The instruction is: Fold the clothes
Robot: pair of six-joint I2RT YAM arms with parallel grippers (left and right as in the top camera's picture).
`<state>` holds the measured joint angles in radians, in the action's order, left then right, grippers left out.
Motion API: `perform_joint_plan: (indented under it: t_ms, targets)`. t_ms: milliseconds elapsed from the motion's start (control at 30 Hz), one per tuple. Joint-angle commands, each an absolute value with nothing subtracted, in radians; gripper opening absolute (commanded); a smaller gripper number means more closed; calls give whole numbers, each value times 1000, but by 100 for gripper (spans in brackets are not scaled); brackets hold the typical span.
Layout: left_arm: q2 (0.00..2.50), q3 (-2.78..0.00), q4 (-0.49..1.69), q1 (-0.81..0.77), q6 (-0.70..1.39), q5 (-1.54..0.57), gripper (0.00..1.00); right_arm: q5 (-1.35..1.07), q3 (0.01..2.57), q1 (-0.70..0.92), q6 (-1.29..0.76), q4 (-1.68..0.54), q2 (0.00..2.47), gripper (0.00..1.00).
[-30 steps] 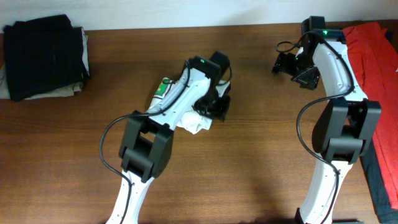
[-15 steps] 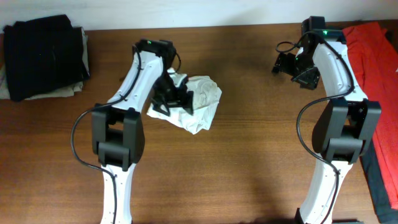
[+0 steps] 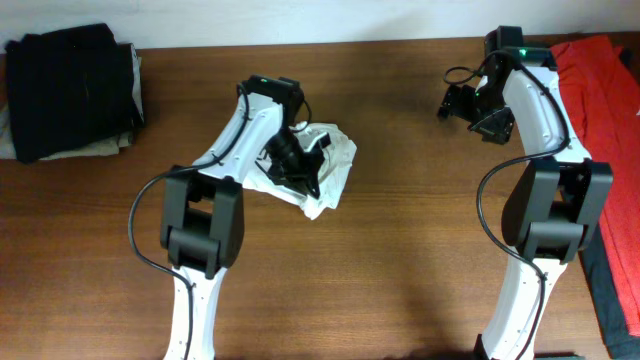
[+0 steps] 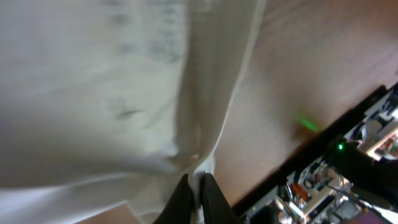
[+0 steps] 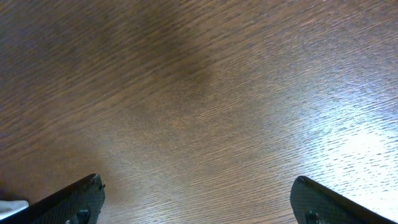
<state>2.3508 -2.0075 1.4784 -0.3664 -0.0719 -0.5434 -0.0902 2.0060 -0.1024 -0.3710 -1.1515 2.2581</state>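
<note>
Hidden: T-shirt [image 3: 338,152] crumpled, partly tucked under left arm [image 3: 235,150].
Count: one T-shirt, two end effectors.
Left end effector [image 4: 196,193]: pinching T-shirt cloth.
Right end effector [image 5: 198,186]: spread wide over the surface [image 5: 205,93].

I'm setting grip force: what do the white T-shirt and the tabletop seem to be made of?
The T-shirt: probably thin, soft cotton-like fabric, matte white; it crumples into loose folds. The table: wood or wood-look laminate, brown, streaky grain, slight sheen where light reflects; which one is unclear.
</note>
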Motion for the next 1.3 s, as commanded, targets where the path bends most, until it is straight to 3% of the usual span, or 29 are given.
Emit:
perform_joint_plan:
  t_ms: [0, 33, 100, 133, 233, 367, 400, 433, 533, 567, 667, 933, 1267]
  targets:
    - [2344, -2003, 1477, -430, -85, -561, 11, -81, 2003, -105, -383, -1152, 2247, 99]
    - [2344, -2003, 1469, -457, -84, -556, 25, -81, 2003, -105, -383, -1152, 2247, 99]
    - [2344, -2003, 1467, -499, -84, -553, 28, -81, 2003, -105, -383, -1152, 2247, 99]
    - [2344, -2003, 1467, -515, -84, -553, 39, -81, 2003, -105, -383, -1152, 2247, 99]
    - [2344, -2014, 1475, -513, -84, -559, 48, -81, 2003, -105, -383, -1152, 2247, 99]
    - [2343, -2231, 1526, -460, -118, -553, 49, -81, 2003, -105, -383, -1152, 2247, 99]
    - [2343, -2301, 1518, -430, -115, -554, 85, -81, 2003, -105, -383, -1152, 2247, 99]
    - [2343, -2364, 1478, -389, -71, -553, 99, -81, 2003, -105, -383, -1152, 2247, 99]
    - [2350, -2378, 1246, -303, 125, -496, 99, -81, 2003, -105, -383, -1152, 2247, 99]
    - [2358, -2373, 1205, -300, 147, -456, 94, -81, 2003, -105, -383, -1152, 2247, 99]
    - [2412, -2373, 1132, -316, 171, -421, 93, -81, 2003, -105, -383, -1152, 2247, 99]
    - [2581, -2373, 1088, -424, 250, -403, 93, -81, 2003, -105, -383, -1152, 2247, 99]
    - [2603, -2373, 1079, -506, 265, -403, 93, -81, 2003, -105, -383, -1152, 2247, 99]
